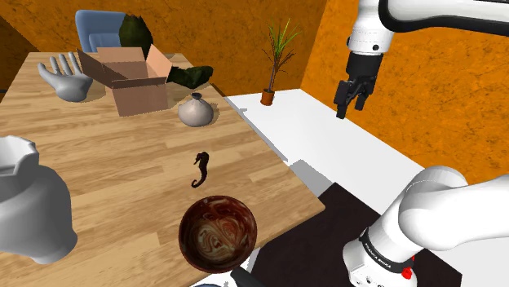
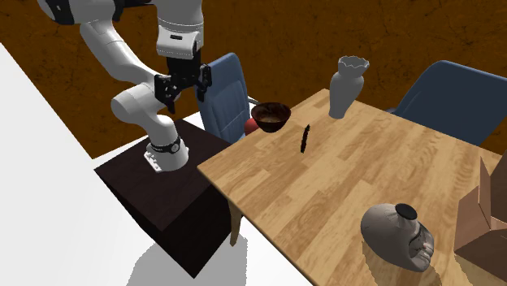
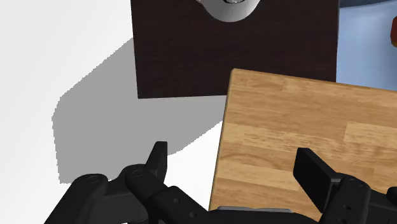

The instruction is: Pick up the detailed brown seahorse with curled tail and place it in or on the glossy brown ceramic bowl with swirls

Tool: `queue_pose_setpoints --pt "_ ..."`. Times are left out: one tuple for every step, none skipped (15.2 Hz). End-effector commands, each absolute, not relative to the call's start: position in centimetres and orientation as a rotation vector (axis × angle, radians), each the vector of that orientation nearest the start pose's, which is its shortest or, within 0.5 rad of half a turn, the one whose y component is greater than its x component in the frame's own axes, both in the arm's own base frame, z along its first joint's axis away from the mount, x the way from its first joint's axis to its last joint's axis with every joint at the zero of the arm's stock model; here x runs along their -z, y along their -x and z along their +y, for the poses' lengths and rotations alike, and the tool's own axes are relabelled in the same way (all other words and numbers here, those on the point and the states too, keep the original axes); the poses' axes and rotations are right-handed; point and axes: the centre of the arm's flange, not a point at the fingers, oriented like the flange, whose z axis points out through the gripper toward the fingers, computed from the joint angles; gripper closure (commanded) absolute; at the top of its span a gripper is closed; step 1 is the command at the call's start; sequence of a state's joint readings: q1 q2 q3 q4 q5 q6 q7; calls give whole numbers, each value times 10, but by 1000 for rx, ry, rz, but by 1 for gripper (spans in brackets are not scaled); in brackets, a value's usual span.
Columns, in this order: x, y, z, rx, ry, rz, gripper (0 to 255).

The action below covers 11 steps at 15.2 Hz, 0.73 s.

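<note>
Seahorse on wooden table near brown bowl; fingers spread, empty.

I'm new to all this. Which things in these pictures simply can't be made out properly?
- Seahorse: too small in the second exterior view, just a dark sliver, with no detail to read.
- Red thing: mostly hidden behind the brown bowl in the second exterior view, so it can't be identified.
- Dark green thing: partly hidden behind the cardboard box in the shoulder view, so what it is stays unclear.
- Pale vase: cut off by the shoulder view's left edge.
</note>
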State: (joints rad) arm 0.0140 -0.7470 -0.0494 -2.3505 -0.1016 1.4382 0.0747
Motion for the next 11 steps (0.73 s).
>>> queue_pose_setpoints --pt "-571 -301 -27 -263 3199 159 0" --pt "-566 -311 -18 -270 3197 144 0" --pt "-561 -320 -10 -276 3196 129 0" --pt "-557 -329 -1 -282 3194 115 0" --pt "-552 -339 7 -288 3192 100 0" --pt "-548 -348 16 -295 3190 85 0" --pt "-543 -357 25 -301 3187 71 0" --pt "-538 -366 34 -307 3185 56 0" --pt "-534 -375 43 -313 3183 42 0" --pt "-529 -383 52 -319 3180 27 0" --pt "-524 -392 61 -326 3178 13 0"
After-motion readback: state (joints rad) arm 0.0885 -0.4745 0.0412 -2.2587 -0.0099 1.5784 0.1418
